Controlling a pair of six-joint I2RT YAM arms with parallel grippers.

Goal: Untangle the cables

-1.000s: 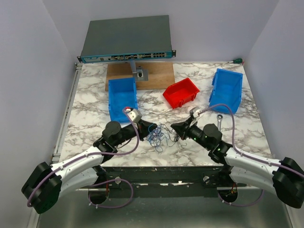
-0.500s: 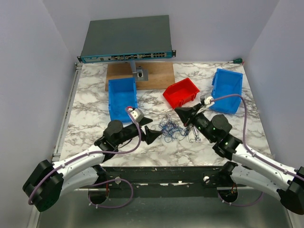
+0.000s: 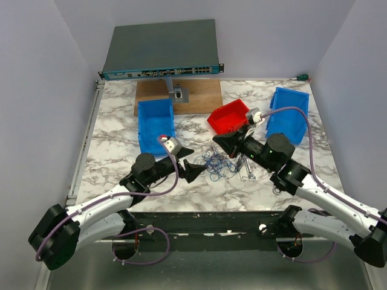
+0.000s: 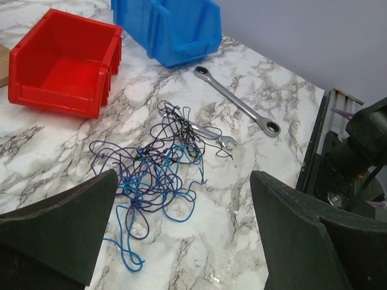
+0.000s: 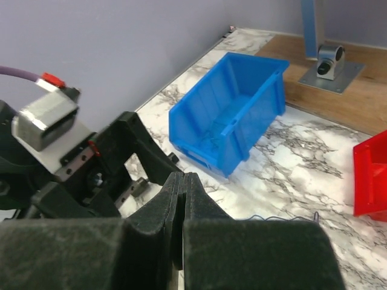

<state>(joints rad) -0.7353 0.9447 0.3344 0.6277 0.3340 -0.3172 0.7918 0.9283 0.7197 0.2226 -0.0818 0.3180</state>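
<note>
Left gripper (image 4: 184, 178), jaws wide apart; right gripper (image 5: 182, 181), jaws tight together.

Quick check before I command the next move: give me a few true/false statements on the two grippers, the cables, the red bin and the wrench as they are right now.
1. The left gripper is open. True.
2. The right gripper is wide open. False: its jaws are shut together.
3. The cables lie inside the red bin. False: the bin is empty and the cables lie on the table.
4. A long silver wrench lies on the table beyond the cables. True.
</note>
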